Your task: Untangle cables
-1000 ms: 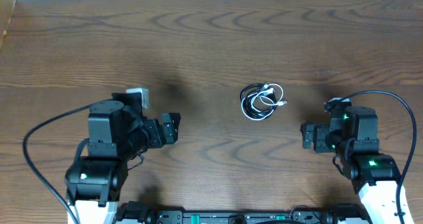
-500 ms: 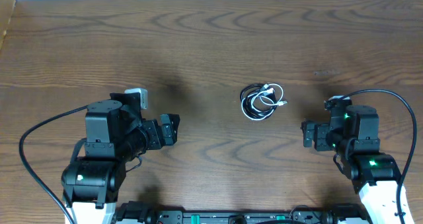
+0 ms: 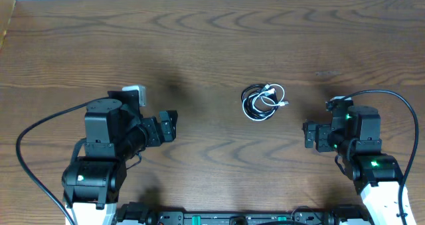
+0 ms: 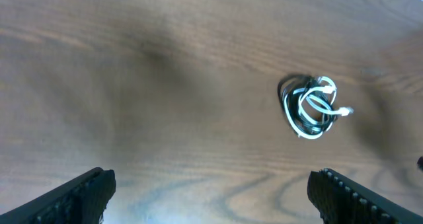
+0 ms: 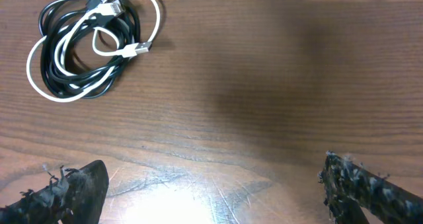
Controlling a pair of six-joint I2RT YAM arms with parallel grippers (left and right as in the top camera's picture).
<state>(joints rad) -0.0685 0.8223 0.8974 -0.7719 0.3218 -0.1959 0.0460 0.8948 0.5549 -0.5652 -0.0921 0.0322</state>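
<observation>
Cables [image 3: 263,102]: one small tangled bundle lying flat on the table, between my two grippers and nearer the right one, touching neither.
White cable [image 5: 29,71]: thin, smooth, glossy cord. It runs in wide loops round the outside of the bundle and crosses over the dark coils.
Black cables [image 5: 47,9]: thin, matte cords wound in tight, roughly round coils under and inside the white loops. I cannot tell how many there are.
Plug ends [image 5: 137,48]: two flat, rectangular, silvery metal tips on white housings, one at the top of the bundle and one pointing out from its middle.
Writing: any marking on the plugs is too small for me to read.
Table [image 3: 199,39]: dark brown wood with long, wavy grain and a slight sheen.
Left gripper [image 4: 211,191]: jaws spread wide with nothing between them, pointing toward the bundle from well apart.
Left fingers [image 4: 79,194]: black, with fine ribbing along the edges.
Right gripper [image 5: 211,184]: jaws spread wide, nothing held, near the bundle but apart from it.
Right fingers [image 5: 73,187]: black, rough and frayed-looking at the tips.
Arm cables [image 3: 18,152]: thick black leads curving out from each of my arms.
Status lights [image 3: 374,163]: small green glows on the arm housings.
</observation>
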